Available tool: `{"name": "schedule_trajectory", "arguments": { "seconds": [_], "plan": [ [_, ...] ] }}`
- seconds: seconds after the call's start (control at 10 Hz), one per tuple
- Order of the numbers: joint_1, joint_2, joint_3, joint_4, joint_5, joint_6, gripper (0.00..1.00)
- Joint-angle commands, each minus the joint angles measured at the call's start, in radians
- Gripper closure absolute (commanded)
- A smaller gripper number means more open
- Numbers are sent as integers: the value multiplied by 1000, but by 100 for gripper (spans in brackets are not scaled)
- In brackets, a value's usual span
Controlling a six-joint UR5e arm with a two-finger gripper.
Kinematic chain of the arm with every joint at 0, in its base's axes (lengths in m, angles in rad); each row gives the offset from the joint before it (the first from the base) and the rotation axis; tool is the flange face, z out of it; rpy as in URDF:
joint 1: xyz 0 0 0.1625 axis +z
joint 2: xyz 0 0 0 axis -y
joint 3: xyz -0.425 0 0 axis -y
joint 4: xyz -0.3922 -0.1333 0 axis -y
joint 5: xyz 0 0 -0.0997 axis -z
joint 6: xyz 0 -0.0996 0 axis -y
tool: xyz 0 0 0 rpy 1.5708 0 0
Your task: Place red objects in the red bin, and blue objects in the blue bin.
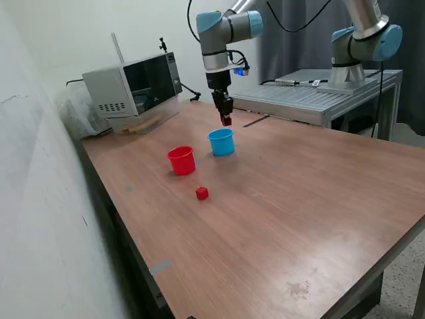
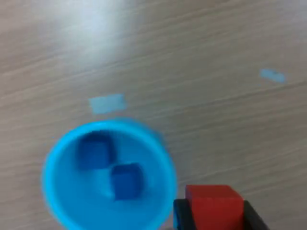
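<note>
Blues done, reds pending.
My fingers clamp one red cube above the blue cup holding both blue cubes; red cup waits, second red cube at its five o'clock.

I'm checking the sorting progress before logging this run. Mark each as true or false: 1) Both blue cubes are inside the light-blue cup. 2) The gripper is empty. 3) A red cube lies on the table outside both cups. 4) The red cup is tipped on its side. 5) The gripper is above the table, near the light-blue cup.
1) True: the wrist view shows two blue cubes inside the light-blue cup.
2) False: the gripper is shut on a red cube.
3) True: a second red cube sits on the table, in front of the red cup.
4) False: the red cup stands upright, opening upward.
5) True: it hangs just above and behind that cup.
</note>
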State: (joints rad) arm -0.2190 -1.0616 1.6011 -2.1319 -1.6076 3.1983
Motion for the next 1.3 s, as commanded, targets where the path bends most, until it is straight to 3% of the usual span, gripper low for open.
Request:
{"name": "schedule_trajectory", "arguments": {
  "seconds": [0.0,0.4,0.7,0.9,1.0,1.1,1.2],
  "plan": [
    [-49,5,-10,-2,2,-6,100],
    [-86,20,-10,3,0,-9,100],
    [-73,31,-159,4,-11,-9,100],
    [-65,75,-199,-25,0,-9,100],
    [-65,107,-232,-54,8,-9,100],
    [-65,138,-266,-56,58,-9,100],
    [-65,164,-289,-59,83,-9,100]
  ]
}}
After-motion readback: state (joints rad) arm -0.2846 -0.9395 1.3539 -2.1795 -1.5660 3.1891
